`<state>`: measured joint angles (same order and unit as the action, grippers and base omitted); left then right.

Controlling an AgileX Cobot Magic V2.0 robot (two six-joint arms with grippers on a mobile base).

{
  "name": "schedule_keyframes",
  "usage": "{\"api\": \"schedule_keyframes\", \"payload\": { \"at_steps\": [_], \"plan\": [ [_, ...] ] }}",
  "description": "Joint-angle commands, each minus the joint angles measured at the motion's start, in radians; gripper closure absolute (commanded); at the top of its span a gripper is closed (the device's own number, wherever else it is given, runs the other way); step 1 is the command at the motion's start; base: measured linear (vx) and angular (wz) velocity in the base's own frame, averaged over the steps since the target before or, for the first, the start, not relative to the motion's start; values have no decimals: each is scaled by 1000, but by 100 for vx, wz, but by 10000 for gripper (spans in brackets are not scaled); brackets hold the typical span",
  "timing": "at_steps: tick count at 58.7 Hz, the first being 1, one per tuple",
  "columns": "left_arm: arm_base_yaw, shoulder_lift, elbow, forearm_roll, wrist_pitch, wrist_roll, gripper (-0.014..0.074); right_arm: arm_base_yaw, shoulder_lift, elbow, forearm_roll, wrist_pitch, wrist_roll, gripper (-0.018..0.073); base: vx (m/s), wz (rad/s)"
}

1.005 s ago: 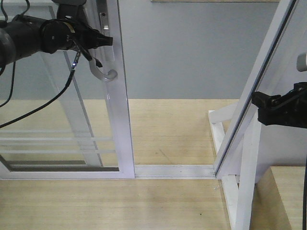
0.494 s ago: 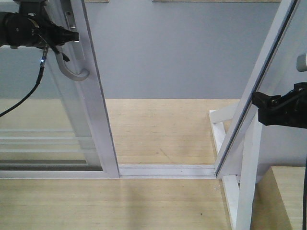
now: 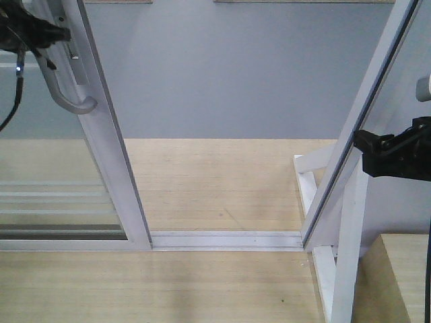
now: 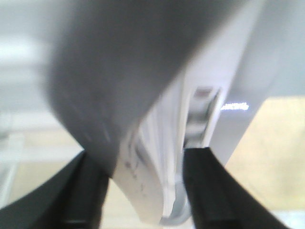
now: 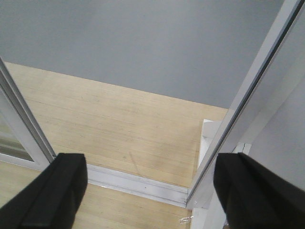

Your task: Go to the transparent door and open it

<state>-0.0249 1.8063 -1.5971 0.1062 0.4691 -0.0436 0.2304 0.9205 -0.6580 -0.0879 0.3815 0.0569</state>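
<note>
The transparent door (image 3: 111, 168) stands at the left, its white stile leaning in the front view and its glass with thin horizontal bars beyond it. The curved grey-white handle (image 3: 71, 101) hangs on that stile. My left gripper (image 3: 42, 35) is at the top left corner, shut on the upper part of the handle. In the left wrist view the blurred white handle (image 4: 152, 186) sits between the black fingers (image 4: 205, 186). My right gripper (image 3: 394, 153) hovers at the right edge, open and holding nothing, its wide-apart fingers (image 5: 62, 186) framing the floor. The door's stile (image 5: 24, 129) shows at the left there.
A white floor track (image 3: 225, 239) runs across the wooden floor (image 3: 222, 175). At the right, a slanted white frame post (image 3: 363, 121) stands with white braces (image 3: 343, 256) beneath it. A grey wall (image 3: 236, 67) lies behind the opening between door and post.
The door has slid steadily left with my left gripper on its handle, so the gap to the right post has widened. The right arm has not moved.
</note>
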Motion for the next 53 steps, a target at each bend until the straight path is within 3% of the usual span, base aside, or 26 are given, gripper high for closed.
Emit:
{"api": "schedule_keyframes", "payload": {
  "at_steps": [1, 10, 15, 29, 42, 53],
  "plan": [
    [-9, -119, -48, -7, -82, 4, 9, -4, -13, -28, -12, -72, -12, -34, 0, 0],
    [-9, -200, -48, -11, 8, 1, -14, -4, -13, -28, -17, -73, -12, -32, 0, 0],
    [-9, -239, -48, -54, 67, 1, -5, -4, -13, -28, -16, -73, -11, -32, 0, 0],
    [-17, -332, -29, -143, 316, 44, 87, -4, -13, -28, -15, -73, -11, -32, 0, 0],
    [-37, -538, 300, -247, 254, 64, 165, -4, -13, -28, -15, -73, -11, -32, 0, 0],
    [-37, -810, 667, -251, 8, 64, 167, -4, -13, -28, -15, -73, -11, -32, 0, 0]
  ]
}}
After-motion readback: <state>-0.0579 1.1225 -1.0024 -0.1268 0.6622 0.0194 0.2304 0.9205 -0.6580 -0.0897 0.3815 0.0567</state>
